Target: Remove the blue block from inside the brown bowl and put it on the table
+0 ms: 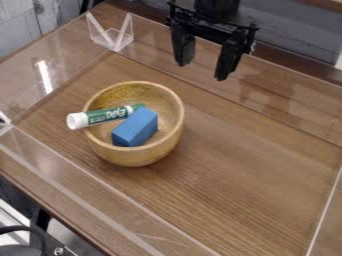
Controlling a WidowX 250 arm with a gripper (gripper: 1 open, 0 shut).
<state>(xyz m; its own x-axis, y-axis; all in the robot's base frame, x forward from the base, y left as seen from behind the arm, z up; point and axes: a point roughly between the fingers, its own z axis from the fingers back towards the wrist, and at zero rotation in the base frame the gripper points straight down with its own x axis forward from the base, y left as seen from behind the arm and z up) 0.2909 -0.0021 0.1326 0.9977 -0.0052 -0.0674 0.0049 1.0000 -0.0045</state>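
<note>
toward the back of the tabletop [254,190], high in the view, the tool [207,72] stands wide open, its two dark fingers well apart, and nothing shows between them. the blue block [135,127] sits inside the brown bowl [143,155], in the nearer part of it, beside a green-and-white marker [104,116] that lies with its white end up over the bowl's left rim as the picture has it.

the relation that counts is this: from the tool, the block lies toward the camera and over to the picture's left, so the coming move should be a slanting one, across and forward together, and then down into the bowl. the block's long axis seems to run from the lower left of the picture to the upper right. the fingers stand roughly side by side across the picture, so some turn of the wrist may be wanted to close them on the block's long sides. there is only the one arm, so no choice of hand arises.

the lift has yet to be made, and the task looks to be at its approach. the marker is close enough to the block that a finger coming down on that side could knock it, and the bowl's thick wall leaves little room on the near side.
</note>
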